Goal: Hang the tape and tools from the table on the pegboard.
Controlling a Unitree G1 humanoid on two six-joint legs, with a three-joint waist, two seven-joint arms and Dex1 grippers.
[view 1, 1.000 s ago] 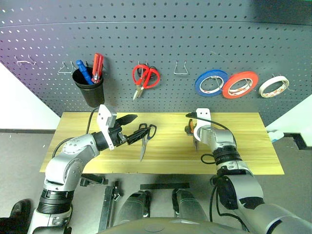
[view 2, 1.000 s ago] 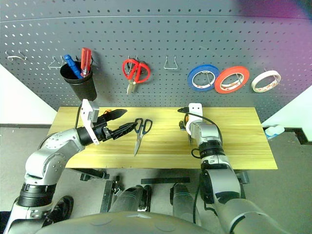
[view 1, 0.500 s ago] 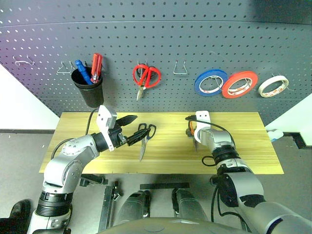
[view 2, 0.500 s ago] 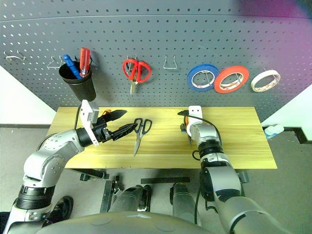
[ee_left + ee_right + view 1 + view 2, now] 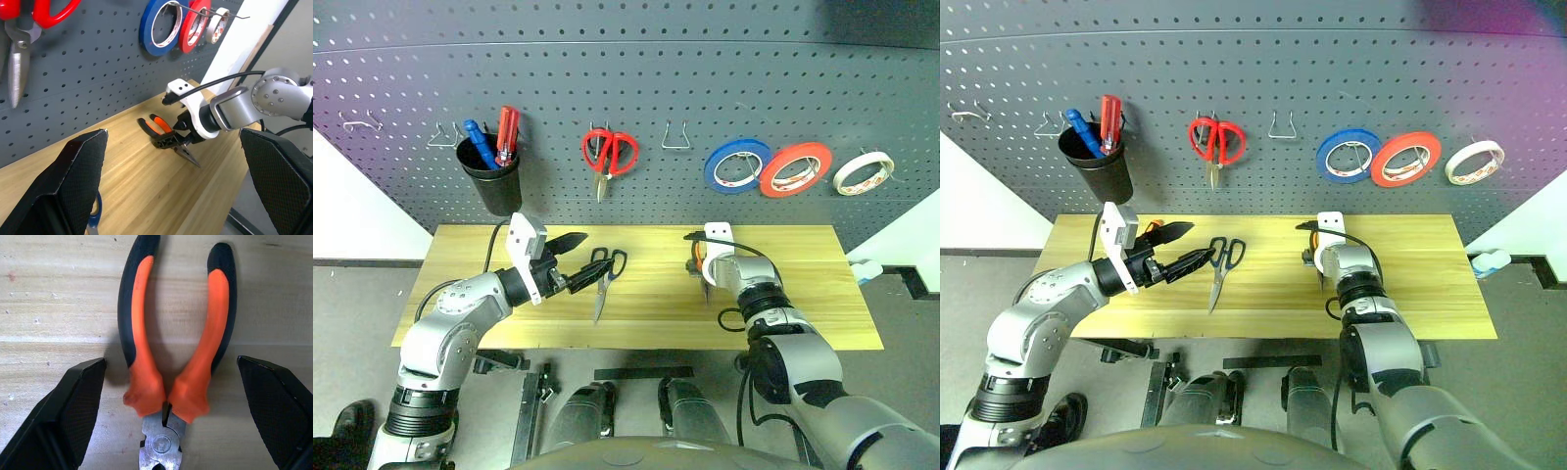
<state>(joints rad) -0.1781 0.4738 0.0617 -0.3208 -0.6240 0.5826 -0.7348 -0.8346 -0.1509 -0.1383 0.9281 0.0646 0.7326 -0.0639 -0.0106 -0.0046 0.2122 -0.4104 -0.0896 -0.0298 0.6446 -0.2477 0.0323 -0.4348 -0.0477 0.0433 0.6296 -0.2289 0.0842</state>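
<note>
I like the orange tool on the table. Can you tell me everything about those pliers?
The pliers have two curved handles covered in orange and black grip, joined at a grey metal pivot with short steel jaws. They lie flat on the light wooden table, handles spread a little and pointing toward the pegboard. The right claw hovers open just over them, one black finger on each side, not squeezing yet. Only the table touches them.

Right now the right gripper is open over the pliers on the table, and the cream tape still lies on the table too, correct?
Not quite. The right gripper is open over the pliers on the table, but the cream tape already hangs on the pegboard, as the left eye view shows.
</note>
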